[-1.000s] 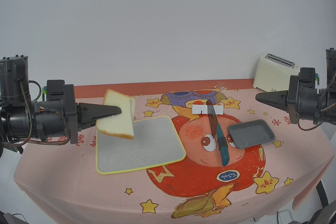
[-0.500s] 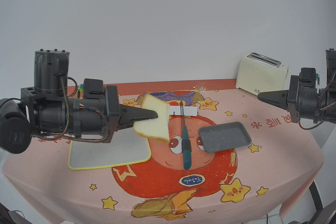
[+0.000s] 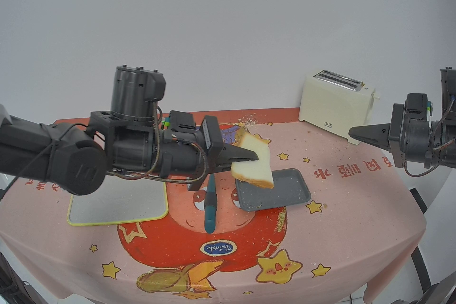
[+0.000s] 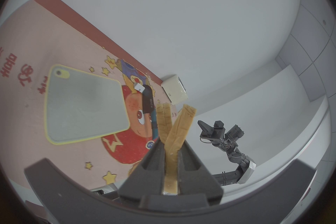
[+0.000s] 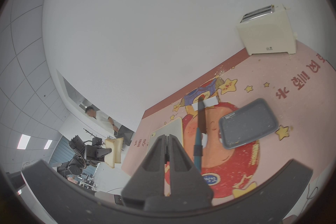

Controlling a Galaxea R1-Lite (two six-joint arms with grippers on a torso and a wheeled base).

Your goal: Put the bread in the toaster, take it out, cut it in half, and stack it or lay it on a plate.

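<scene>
- The left hand [image 3: 254, 158] pinches the bread [image 3: 255, 168] by one edge, fingers pressed onto the flat white faces. The fingertips reach to about the middle of the slice.
- The slice is in the air, tilted rather than upright, over the corner of the grey plate [image 3: 290, 194] just below the fingertips. It is not toasted but is cut, so this looks like a delivery to the plate, not a pass over it.
- The toaster [image 3: 335, 100] stands well ahead of the left hand, slots facing up.
- The right hand [image 3: 354, 132] is empty, its fingers pressed together, and points at the toaster from near its side. It is probably parked clear of the carrying path.
- The knife [image 3: 209, 206] lies on the bench [image 3: 375, 210] beneath the left hand. The cutting board [image 3: 118, 206] lies behind that hand, both left from the cut already made.
</scene>
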